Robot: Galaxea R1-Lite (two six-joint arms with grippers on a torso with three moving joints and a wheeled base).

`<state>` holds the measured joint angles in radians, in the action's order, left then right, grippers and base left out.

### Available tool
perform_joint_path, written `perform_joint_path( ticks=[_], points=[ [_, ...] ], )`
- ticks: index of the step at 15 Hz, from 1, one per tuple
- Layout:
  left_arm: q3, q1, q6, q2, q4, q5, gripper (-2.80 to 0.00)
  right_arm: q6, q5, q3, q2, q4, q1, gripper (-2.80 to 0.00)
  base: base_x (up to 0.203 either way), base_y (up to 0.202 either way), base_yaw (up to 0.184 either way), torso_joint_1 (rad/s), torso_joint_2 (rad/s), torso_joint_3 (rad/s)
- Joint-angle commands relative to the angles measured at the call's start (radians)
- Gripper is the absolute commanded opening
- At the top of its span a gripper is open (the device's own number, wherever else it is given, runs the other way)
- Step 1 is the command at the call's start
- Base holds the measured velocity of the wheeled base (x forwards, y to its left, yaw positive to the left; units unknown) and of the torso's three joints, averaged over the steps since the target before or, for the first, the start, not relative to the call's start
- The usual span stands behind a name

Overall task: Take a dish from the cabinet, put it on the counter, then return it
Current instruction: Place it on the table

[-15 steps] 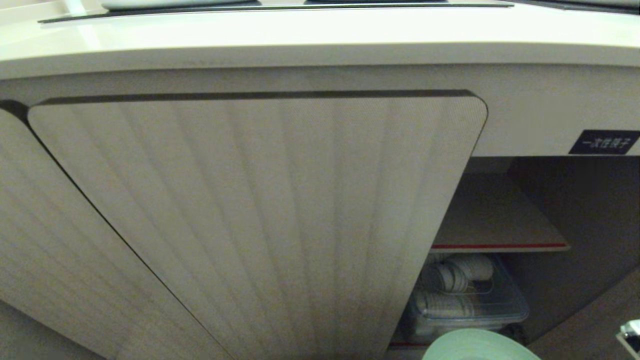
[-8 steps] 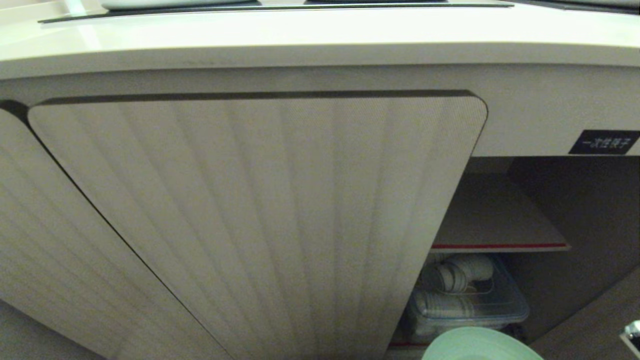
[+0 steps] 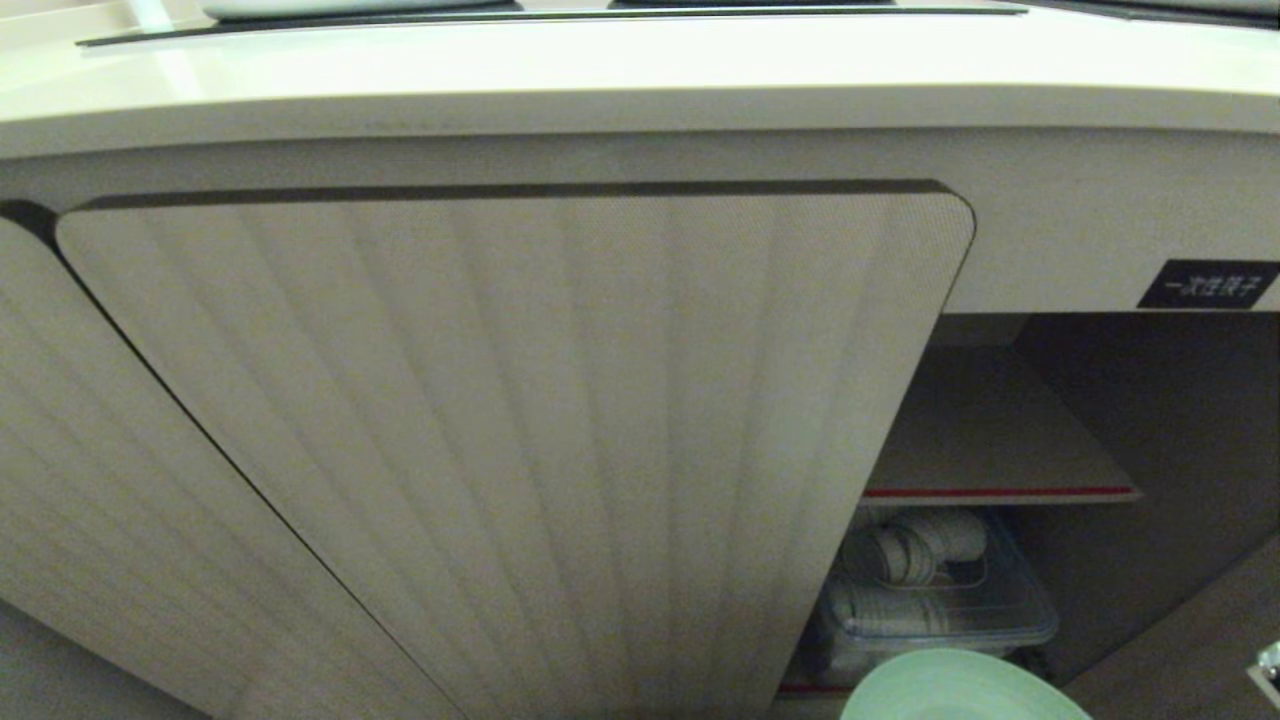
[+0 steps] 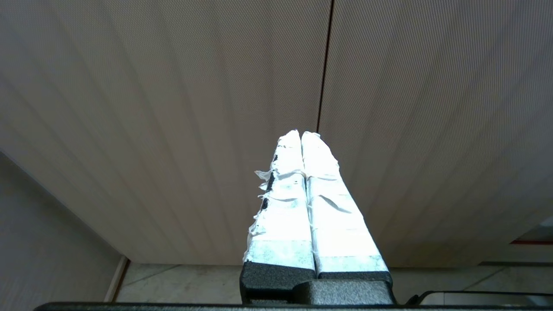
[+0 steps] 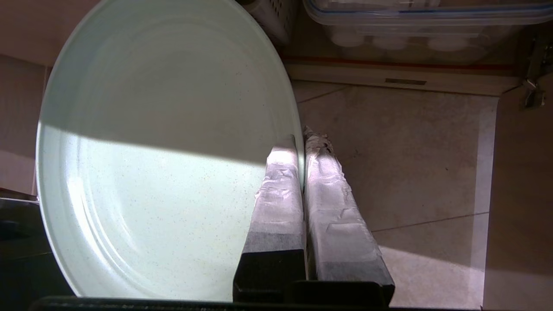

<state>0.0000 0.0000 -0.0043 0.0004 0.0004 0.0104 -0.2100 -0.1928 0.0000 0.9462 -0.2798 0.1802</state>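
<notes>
While the left end effector idles closed before a ribbed door, the right end effector pinches the dish by its rim.
The dish hangs outside the open cabinet, below the surface: stiff, probably slippery and breakable, so this thin edge hold needs steady carrying.

A slightly larger part of the mint-green dish was brought into the head view at its 5 o'clock edge, its rim standing a little higher against the clear lidded container on the cabinet's lower shelf. The small metal part at the 4 o'clock corner was carried down and outward, until only a sliver was left showing.
</notes>
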Motion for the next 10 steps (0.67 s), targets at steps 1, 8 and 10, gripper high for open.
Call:
perform_joint_path(
  ticks=[1, 8, 10],
  points=[
    [0.000, 0.000, 0.000, 0.000, 0.000, 0.000, -2.80, 0.003, -0.002, 0.000, -0.004, 0.000, 0.000, -2.80, 0.000, 0.000, 0.000, 0.000, 0.00, 0.000],
    [0.000, 0.000, 0.000, 0.000, 0.000, 0.000, -2.80, 0.004, -0.004, 0.000, -0.009, 0.017, 0.005, -2.80, 0.000, 0.000, 0.000, 0.002, -0.01, -0.004],
    [0.000, 0.000, 0.000, 0.000, 0.000, 0.000, -2.80, 0.006, -0.004, 0.000, -0.007, 0.017, 0.005, -2.80, 0.000, 0.000, 0.000, 0.060, -0.27, -0.204]
  ],
)
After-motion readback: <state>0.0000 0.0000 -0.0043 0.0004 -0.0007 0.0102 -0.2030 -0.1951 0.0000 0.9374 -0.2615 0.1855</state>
